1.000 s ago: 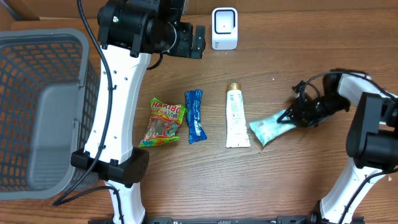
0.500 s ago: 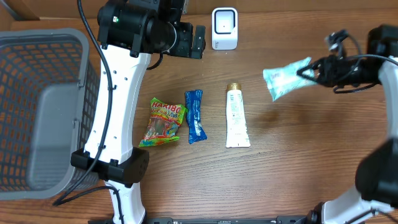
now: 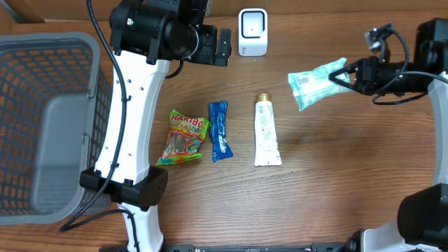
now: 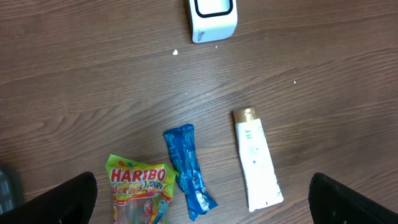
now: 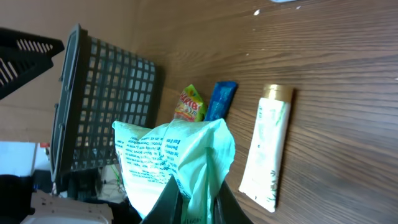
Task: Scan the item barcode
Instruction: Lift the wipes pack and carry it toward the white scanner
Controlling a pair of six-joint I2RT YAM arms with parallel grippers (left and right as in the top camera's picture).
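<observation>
from above, the right fingers (image 3: pixel 353 75) pinch a pale green packet (image 3: pixel 315 82) above the surface (image 3: pixel 336 182), right of the white scanner (image 3: pixel 253 32). the left wrist view shows the left fingers (image 4: pixel 65 199) spread wide over a candy bag (image 4: pixel 138 193), a blue packet (image 4: pixel 186 171) and a tube (image 4: pixel 258 162). the right wrist view has the crumpled packet clamped at its near end.

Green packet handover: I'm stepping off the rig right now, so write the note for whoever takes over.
Right gripper: shut on the green packet, holding it in the air to the right of the scanner and short of it.
Left gripper: open, empty, just left of the scanner.
On the table: gummy bag, blue packet and white tube in a row; basket at far left.
Done: green packet picked up.
Left: present its barcode to the scanner. The other three lie untouched.
</observation>
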